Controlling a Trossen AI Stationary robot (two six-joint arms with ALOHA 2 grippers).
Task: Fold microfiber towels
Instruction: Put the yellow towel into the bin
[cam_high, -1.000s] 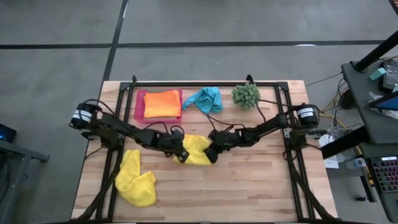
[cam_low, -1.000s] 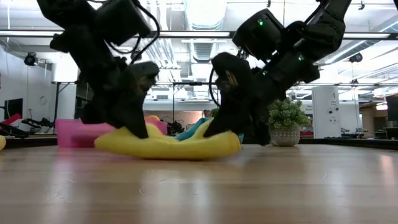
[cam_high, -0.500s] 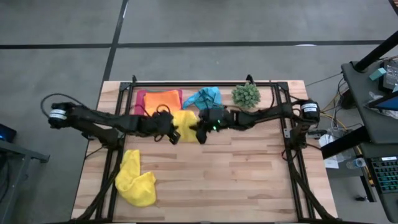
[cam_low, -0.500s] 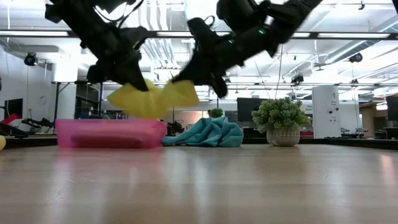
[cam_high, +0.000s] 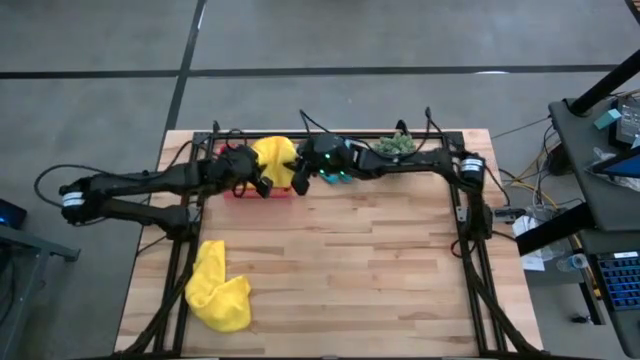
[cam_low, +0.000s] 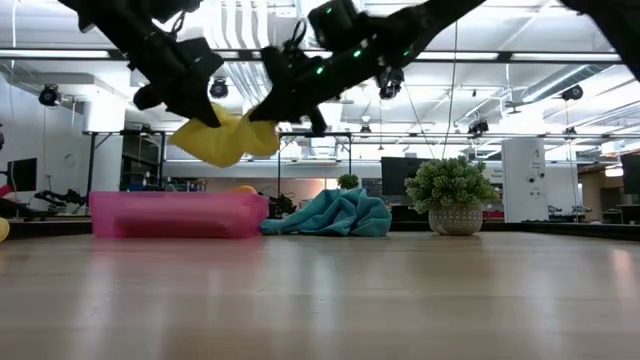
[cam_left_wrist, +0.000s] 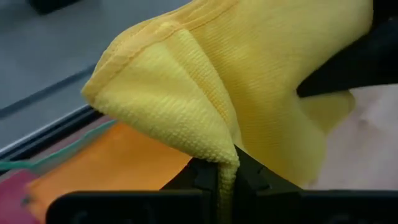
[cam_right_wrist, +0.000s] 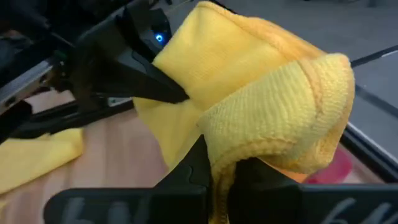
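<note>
Two grippers, left (cam_high: 262, 186) and right (cam_high: 297, 180), are clamped shut on opposite edges of one ribbed, looped-pile yellow towel (cam_high: 275, 158) held bunched above the pink tray (cam_low: 165, 214), whose orange towel (cam_left_wrist: 109, 165) is largely hidden, while a second yellow towel (cam_high: 217, 290) lies crumpled near the table's front-left corner.

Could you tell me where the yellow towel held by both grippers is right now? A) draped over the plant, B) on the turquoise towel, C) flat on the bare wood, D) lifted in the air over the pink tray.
D: in the low view the yellow towel hangs between the left gripper and the right gripper, clear above the pink tray.
</note>
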